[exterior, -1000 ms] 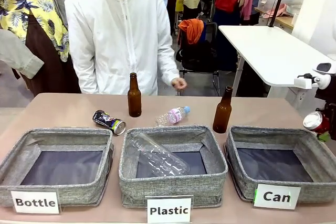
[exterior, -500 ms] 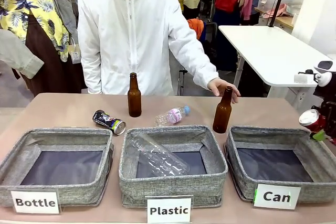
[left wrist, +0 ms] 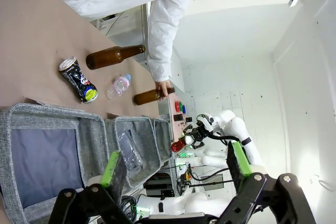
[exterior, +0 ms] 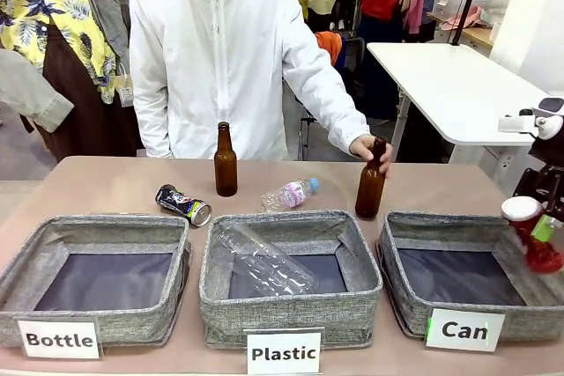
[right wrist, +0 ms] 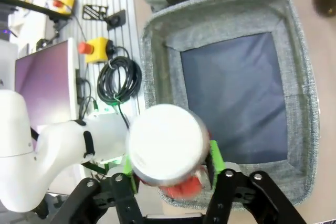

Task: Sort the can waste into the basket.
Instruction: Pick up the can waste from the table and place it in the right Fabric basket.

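Note:
The crushed red can (exterior: 529,237) with a silver end is blurred and tilted just above the right edge of the "Can" basket (exterior: 458,226). It hangs loose between the green pads of my right gripper (exterior: 541,224), whose jaws stand apart. From the right wrist, the red can (right wrist: 167,153) fills the gap between the fingers of my right gripper (right wrist: 170,165), over the basket (right wrist: 226,11). The dark printed can (exterior: 183,204) lies on the table behind the "Bottle" bin. My left gripper (left wrist: 176,163) is open and holds nothing, raised high and pointing almost sideways.
A person's hand (exterior: 370,145) grips the neck of the right brown bottle (exterior: 371,187). Another brown bottle (exterior: 226,163) stands mid-table beside a small clear bottle (exterior: 289,194). The "Plastic" bin (exterior: 291,305) holds a clear bottle. The "Bottle" bin (exterior: 97,228) sits left.
My right gripper's jaws have parted and the red can has dropped lower and tilted towards the "Can" basket. The person's hand has reached over and taken hold of the right brown bottle.

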`<state>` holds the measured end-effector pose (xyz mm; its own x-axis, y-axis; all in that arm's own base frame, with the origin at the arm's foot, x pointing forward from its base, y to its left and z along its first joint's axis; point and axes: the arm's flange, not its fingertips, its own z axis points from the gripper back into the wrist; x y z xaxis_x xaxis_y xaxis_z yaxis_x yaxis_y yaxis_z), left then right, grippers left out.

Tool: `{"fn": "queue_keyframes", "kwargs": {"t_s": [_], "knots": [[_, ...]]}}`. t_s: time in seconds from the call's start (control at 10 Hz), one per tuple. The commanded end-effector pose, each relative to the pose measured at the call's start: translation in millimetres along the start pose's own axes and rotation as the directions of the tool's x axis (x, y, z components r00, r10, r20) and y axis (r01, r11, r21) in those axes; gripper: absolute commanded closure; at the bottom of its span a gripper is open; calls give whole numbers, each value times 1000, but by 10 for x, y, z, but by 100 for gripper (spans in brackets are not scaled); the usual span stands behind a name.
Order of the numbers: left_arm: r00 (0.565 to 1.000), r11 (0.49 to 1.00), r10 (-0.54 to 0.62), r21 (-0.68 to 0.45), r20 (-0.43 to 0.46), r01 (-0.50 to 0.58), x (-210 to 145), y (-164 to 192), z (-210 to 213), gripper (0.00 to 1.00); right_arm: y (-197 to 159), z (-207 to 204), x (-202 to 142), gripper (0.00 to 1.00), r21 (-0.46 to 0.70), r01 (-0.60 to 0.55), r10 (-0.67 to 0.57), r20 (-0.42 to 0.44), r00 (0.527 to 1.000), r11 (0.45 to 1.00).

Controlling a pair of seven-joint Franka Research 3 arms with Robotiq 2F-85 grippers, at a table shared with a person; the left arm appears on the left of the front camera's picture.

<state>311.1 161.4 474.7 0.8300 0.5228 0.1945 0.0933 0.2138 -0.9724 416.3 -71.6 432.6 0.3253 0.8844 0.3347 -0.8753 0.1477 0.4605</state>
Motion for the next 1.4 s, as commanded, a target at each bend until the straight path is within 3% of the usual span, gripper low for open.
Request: {"fn": "queue_keyframes", "kwargs": {"t_s": [0.0, 0.5, 0.6, 0.7, 0.8, 0.9, 1.0, 1.1, 1.3], "knots": [[1000, 1000, -20, -2, -8, 20, -12, 6, 11, 0, -19, 73, -15, 0, 14, -30, 30, 20, 999, 999], [1000, 1000, -20, -2, -8, 20, -12, 6, 11, 0, -52, 100, -11, 0, 42, 13, -15, 42, 999, 999], [1000, 1000, -20, -2, -8, 20, -12, 6, 11, 0, -115, 158, 8, 0, 112, 186, -199, 121, 972, 976], [1000, 1000, -20, -2, -8, 20, -12, 6, 11, 0, -200, 227, 7, 0, 212, 299, -343, 214, 915, 930], [1000, 1000, -20, -2, -8, 20, -12, 6, 11, 0, -277, 319, 12, 0, 319, 451, -545, 340, 767, 834], [1000, 1000, -20, -2, -8, 20, -12, 6, 11, 0, -322, 389, 84, 0, 491, 548, -734, 504, 455, 677], [1000, 1000, -20, -2, -8, 20, -12, 6, 11, 0, -388, 492, 144, 0, 683, 522, -829, 553, 86, 510], [1000, 1000, -20, -2, -8, 20, -12, 6, 11, 0, -431, 559, 127, 0, 776, 449, -842, 532, -87, 444], [1000, 1000, -20, -2, -8, 20, -12, 6, 11, 0, -517, 567, 132, 0, 847, 384, -855, 470, -217, 368]]}}
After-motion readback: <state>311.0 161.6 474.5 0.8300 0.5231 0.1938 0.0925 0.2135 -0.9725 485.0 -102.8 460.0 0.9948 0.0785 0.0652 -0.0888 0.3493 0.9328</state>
